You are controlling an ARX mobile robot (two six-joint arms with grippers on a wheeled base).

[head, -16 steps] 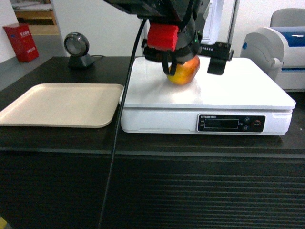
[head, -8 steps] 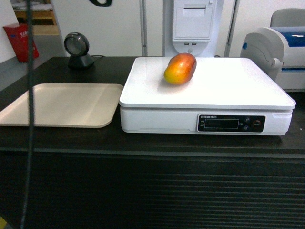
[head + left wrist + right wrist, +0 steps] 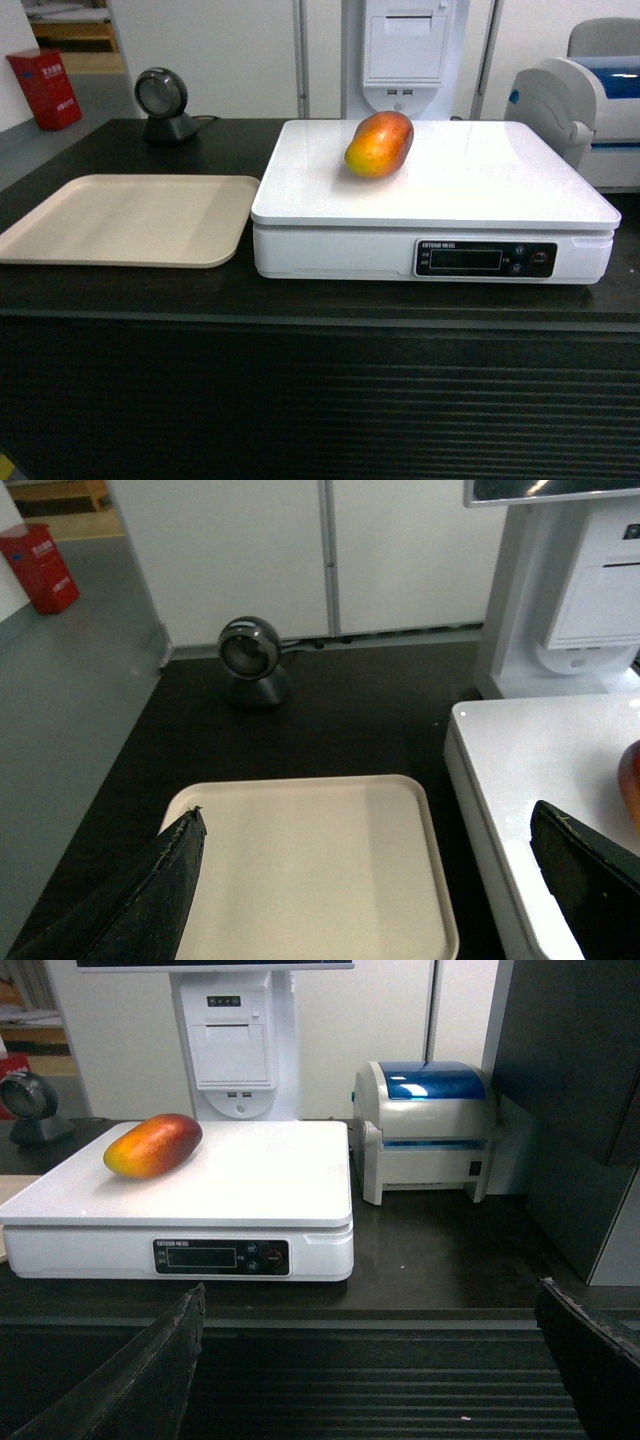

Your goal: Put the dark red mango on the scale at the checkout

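Checkout surface (image 3: pixel 120 290) black, scale (image 3: pixel 480 190) on it beside a beige tray (image 3: pixel 120 220), printer (image 3: pixel 430 1130) at the right. Mango (image 3: pixel 379 143) now lies alone on the scale's top plate, back-left part; the arm that was open over it a second ago is gone from the head view. Left gripper (image 3: pixel 370 880) and right gripper (image 3: pixel 370 1360) both have jaws spread wide, holding nothing, so placement looks done.

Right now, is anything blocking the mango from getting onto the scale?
No. The mango already lies on the scale, toward its back left part. Nothing rests on or against it, and no end effector is near it.
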